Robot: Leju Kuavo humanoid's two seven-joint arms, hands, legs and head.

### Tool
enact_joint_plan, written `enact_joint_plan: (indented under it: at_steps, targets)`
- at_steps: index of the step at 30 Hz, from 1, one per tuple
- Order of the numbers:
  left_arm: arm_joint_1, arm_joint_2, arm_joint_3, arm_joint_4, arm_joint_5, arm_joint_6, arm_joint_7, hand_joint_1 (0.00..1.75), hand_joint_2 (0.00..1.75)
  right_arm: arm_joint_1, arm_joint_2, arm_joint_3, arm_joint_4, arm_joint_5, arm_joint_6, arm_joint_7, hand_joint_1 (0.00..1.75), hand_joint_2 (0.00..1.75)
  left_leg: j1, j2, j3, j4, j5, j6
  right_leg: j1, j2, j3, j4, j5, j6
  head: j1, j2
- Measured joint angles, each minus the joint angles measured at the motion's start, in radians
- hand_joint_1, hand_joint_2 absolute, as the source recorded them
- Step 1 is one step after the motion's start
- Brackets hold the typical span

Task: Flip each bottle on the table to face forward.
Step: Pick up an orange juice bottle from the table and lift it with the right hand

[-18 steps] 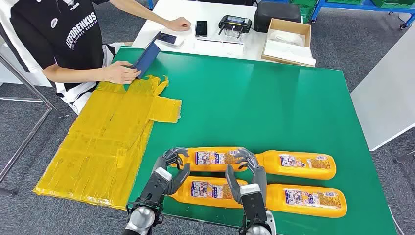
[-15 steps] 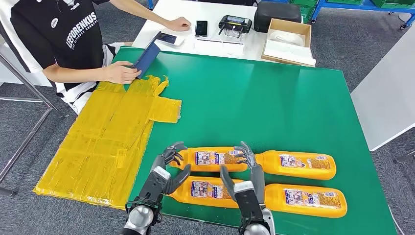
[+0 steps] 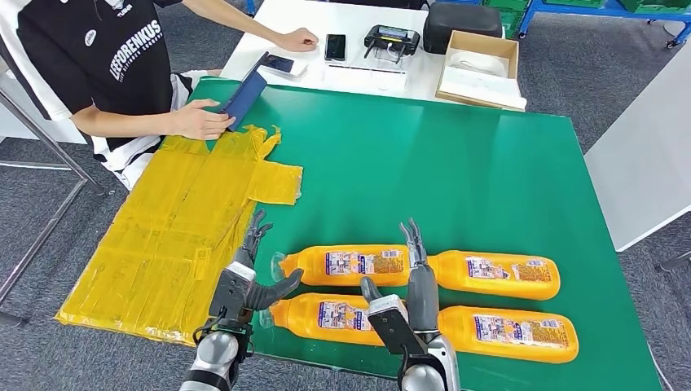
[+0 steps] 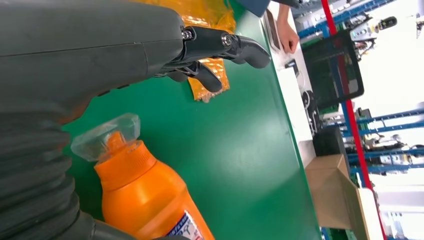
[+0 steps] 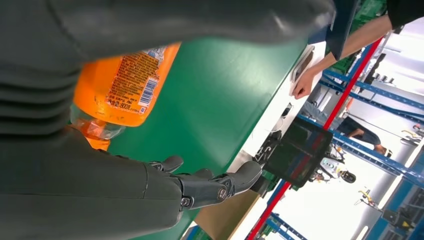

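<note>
Green matting covers the table (image 3: 456,163), with a patch of crinkled yellow tape sheet (image 3: 183,236) at its 9 o'clock side, where a seated person (image 3: 106,65) holds a dark blue folder (image 3: 244,94). Four orange plastic bottles (image 3: 346,265) with printed labels lie on their sides in two rows of two at 6 o'clock. From above, the left hand (image 3: 240,281) hovers beside the clear caps with fingers spread, holding nothing; the right hand (image 3: 411,293) reaches flat over the rows' middle, also empty. Close up, the left wrist camera shows a clear cap (image 4: 105,135) untouched, and the right wrist camera shows a label's barcode (image 5: 145,92).
</note>
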Motion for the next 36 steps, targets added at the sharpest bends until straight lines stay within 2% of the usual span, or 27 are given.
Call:
enact_joint_plan:
  at_steps: [1,4,8,15,22,29,36]
  targets:
    - [0.0,0.0,0.002,0.0,0.0,0.0,0.0,0.0,1.75,0.0,0.0,0.0,0.0,0.002,-0.001,0.0,0.0,1.31,0.0,0.0,0.0,0.0,0.0,0.0,0.0,0.0,0.0,0.0,0.0,0.0,0.0,0.0]
    - [-0.003,0.0,0.007,0.0,-0.012,0.003,-0.001,0.0,1.75,-0.006,0.0,0.001,0.001,0.048,-0.019,0.012,0.0,0.0,0.0,0.0,0.0,0.0,0.0,0.0,0.0,0.0,0.0,0.0,0.0,0.0,0.0,0.0]
    - [-0.024,0.004,0.023,0.0,-0.035,0.014,-0.002,0.0,1.75,-0.044,-0.009,0.017,0.028,0.224,-0.071,0.07,0.0,1.75,0.0,0.0,0.0,0.0,0.0,0.0,0.0,0.0,0.0,0.0,0.0,0.0,0.0,0.0]
    - [-0.078,0.009,0.059,0.01,-0.062,0.049,0.0,0.0,1.75,-0.121,-0.025,0.104,0.184,0.485,-0.084,0.164,0.0,1.75,0.0,0.0,0.0,0.0,0.0,0.0,0.001,0.0,0.0,0.0,0.0,0.0,0.0,0.0]
    - [-0.119,0.009,0.071,0.05,-0.063,0.053,-0.003,0.0,1.75,-0.226,-0.028,0.169,0.394,0.65,-0.156,0.273,0.0,1.75,0.0,0.0,0.0,0.0,0.0,0.0,0.0,0.0,0.0,0.0,0.0,0.0,0.0,0.0]
    - [-0.143,0.009,0.076,0.095,-0.06,0.045,-0.004,0.0,1.75,-0.321,-0.029,0.194,0.504,0.71,-0.142,0.313,0.0,1.75,0.0,0.0,0.0,0.0,0.0,0.0,0.0,0.0,0.0,0.0,0.0,0.0,0.0,0.0]
    - [-0.152,0.009,0.077,0.125,-0.057,0.05,-0.005,0.0,1.75,-0.336,-0.041,0.195,0.532,0.756,-0.184,0.379,0.0,1.75,0.0,0.0,0.0,0.0,0.0,0.0,0.0,0.0,0.0,0.0,0.001,0.0,0.0,0.0]
